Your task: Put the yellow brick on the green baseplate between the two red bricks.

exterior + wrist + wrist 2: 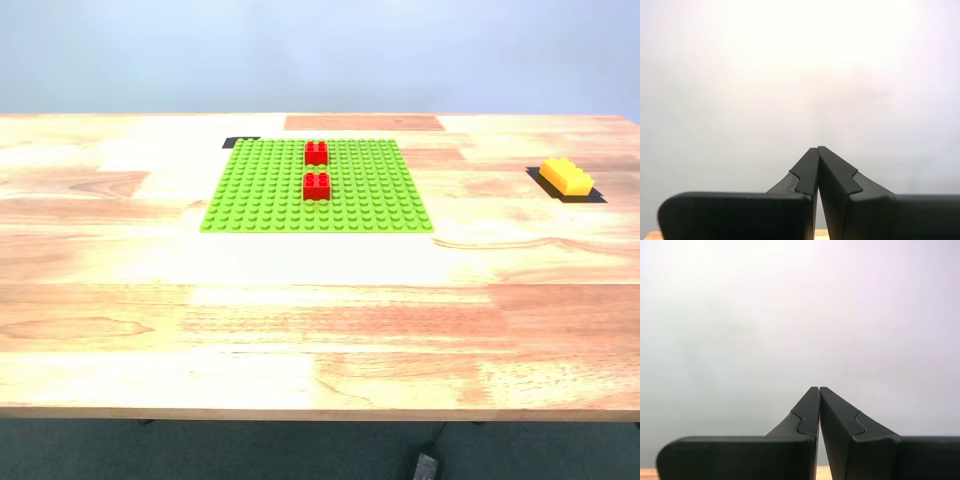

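Note:
The green baseplate (317,186) lies flat at the far middle of the wooden table in the exterior view. Two red bricks stand on it in a line, one farther back (316,152) and one nearer (317,186), with a small gap between them. The yellow brick (566,177) rests on a black mark near the exterior view's right edge, away from the plate. Neither arm shows in the exterior view. My first gripper (817,148) is shut with its tips touching and nothing between them, facing a blank pale wall. My second gripper (819,388) is shut the same way, also holding nothing.
A black tape mark (240,141) peeks out at the baseplate's far corner on the exterior view's left. The wooden table (300,320) stretches wide toward the near edge. A dark cable end (424,465) lies on the floor below the table's front.

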